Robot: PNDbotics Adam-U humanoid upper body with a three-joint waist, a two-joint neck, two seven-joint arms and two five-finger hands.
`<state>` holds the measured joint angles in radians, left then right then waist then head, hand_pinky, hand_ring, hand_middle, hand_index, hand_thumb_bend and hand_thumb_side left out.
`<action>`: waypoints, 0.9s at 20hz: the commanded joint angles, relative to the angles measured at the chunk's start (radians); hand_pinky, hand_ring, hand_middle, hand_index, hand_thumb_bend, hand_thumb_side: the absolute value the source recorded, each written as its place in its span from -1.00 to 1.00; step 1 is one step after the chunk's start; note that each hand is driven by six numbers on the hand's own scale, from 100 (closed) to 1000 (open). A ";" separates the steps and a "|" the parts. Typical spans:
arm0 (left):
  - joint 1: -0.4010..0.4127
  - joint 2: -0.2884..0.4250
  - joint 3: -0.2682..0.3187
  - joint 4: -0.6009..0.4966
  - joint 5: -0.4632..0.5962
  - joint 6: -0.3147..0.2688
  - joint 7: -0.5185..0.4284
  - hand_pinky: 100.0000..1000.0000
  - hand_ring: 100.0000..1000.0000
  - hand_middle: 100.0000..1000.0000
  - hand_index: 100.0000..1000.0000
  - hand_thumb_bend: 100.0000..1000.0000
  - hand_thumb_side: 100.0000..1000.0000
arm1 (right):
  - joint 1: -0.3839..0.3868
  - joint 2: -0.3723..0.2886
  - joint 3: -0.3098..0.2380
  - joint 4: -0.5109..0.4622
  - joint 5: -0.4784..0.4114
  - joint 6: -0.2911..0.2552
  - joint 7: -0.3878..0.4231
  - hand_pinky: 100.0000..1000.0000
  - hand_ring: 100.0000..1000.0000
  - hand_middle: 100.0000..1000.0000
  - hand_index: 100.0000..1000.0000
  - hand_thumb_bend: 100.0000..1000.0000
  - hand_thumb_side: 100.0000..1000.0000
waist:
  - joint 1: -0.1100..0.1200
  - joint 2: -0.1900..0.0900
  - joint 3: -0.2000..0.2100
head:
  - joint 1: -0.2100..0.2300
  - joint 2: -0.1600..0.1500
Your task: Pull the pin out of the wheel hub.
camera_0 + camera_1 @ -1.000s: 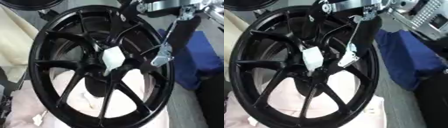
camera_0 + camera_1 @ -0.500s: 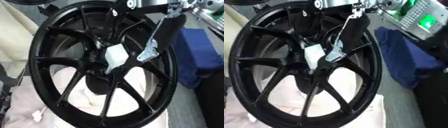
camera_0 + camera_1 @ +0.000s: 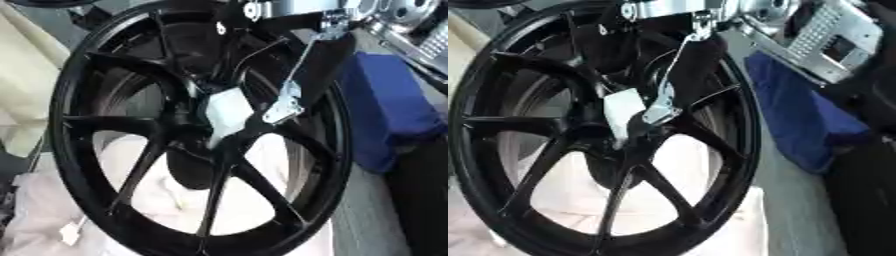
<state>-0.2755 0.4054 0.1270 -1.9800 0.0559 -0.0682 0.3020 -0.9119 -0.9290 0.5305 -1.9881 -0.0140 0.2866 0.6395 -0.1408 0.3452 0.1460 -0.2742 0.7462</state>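
At the centre of a black multi-spoke wheel point(image 3: 105, 150), which stands tilted on pale cloth point(image 3: 35, 210), a white, flat-sided pin point(image 3: 226, 112) sits in the hub. From the upper right the right hand point(image 3: 302, 75) reaches down, its silver-tipped finger point(image 3: 284, 105) just beside the pin; whether it grips cannot be told. Beyond the rim lies a blue cloth point(image 3: 389, 110).

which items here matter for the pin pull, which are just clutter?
Job:
black spoked alloy wheel
white block-shaped piece at the wheel's hub, probably the pin
robot's right hand, reaching down beside the hub

Lying about:
blue folded cloth
white padding under the wheel
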 commanded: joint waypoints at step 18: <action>-0.029 0.022 0.007 -0.020 -0.003 0.001 0.000 0.82 -0.02 -0.04 0.32 -0.61 0.20 | 0.016 -0.013 -0.006 0.005 -0.109 0.067 0.001 0.56 0.47 0.38 0.42 0.14 -0.67 | -0.009 0.008 0.014 | -0.025 -0.013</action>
<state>-0.2922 0.4056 0.1270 -1.9800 0.0555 -0.0681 0.3020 -0.8872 -0.9281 0.5334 -1.9839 -0.1182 0.3529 0.6416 -0.1565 0.3687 0.1601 -0.2947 0.7422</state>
